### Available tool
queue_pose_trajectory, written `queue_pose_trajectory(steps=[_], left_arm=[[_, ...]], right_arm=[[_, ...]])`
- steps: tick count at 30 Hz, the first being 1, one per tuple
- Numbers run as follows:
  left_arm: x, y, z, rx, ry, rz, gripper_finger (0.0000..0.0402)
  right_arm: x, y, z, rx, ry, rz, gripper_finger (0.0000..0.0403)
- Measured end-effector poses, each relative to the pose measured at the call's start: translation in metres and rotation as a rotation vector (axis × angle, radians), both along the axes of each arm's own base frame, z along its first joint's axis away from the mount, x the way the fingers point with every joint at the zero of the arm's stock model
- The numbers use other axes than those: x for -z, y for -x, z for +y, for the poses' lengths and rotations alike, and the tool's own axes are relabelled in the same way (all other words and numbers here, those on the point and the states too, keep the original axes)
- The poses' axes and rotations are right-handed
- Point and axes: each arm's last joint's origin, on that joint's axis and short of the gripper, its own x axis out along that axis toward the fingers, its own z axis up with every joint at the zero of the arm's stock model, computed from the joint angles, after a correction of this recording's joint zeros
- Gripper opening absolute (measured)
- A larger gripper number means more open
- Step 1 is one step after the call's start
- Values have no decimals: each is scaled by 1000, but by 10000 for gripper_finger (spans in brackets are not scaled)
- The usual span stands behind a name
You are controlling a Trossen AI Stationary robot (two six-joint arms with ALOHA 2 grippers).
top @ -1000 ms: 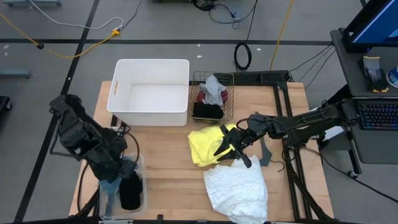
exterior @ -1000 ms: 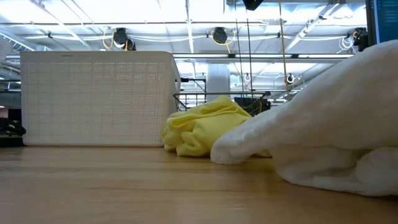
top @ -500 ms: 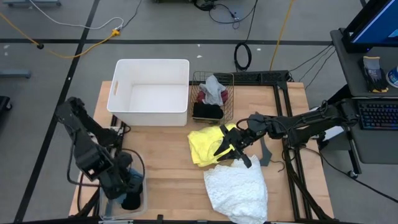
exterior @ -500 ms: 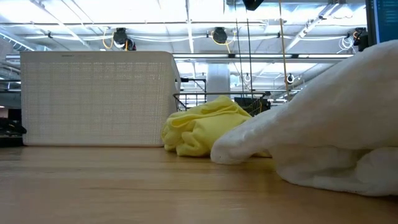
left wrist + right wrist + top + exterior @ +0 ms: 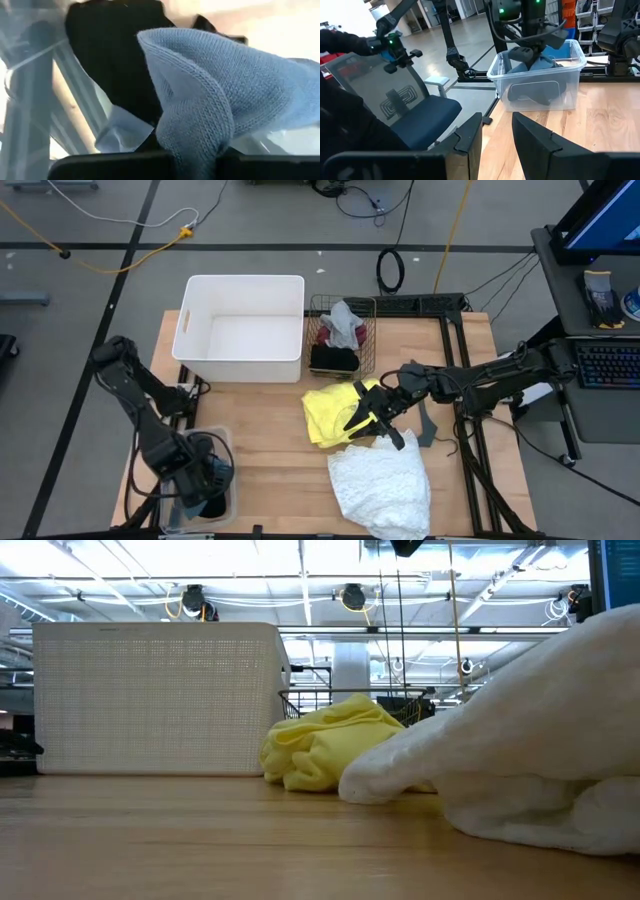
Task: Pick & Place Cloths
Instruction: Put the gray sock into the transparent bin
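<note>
Nearest you, at the counter's [image 5: 270, 480] front edge, your left hand [image 5: 205, 480] is down inside the clear plastic bin [image 5: 228, 442] at the front left corner. Its wrist view shows a blue-grey knitted cloth [image 5: 225, 95] rising from between the fingers, clamped there, with a black cloth [image 5: 117, 60] lying just behind it in the same bin.

To the right along the front edge, the large white lacy cloth [image 5: 385, 485] lies heaped on the wood. Touching its far side is the crumpled yellow cloth [image 5: 330, 412]. Your right hand [image 5: 372, 420] hangs over the seam where those two meet, fingers spread apart and holding nothing. A thin dark grey V-shaped bar [image 5: 428, 425] lies flat just to its right.

Farther back stands the small wire basket [image 5: 368, 305], holding a folded black cloth [image 5: 333, 359], a maroon piece [image 5: 322, 335] and a pale grey cloth [image 5: 343, 320]. Beside it, to the left, is the big white plastic tub [image 5: 243, 285].
</note>
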Motion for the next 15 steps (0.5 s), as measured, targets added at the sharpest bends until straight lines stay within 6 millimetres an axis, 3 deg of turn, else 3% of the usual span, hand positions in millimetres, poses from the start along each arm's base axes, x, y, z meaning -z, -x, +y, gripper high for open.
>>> queue_pose_trajectory(steps=[10, 15], left_arm=[[27, 3, 3, -26, 3, 34, 4], [33, 4, 4, -51, 7, 37, 31]], right_arm=[[0, 0, 0, 3, -20, 13, 100], [0, 0, 0, 3, -19, 13, 100]])
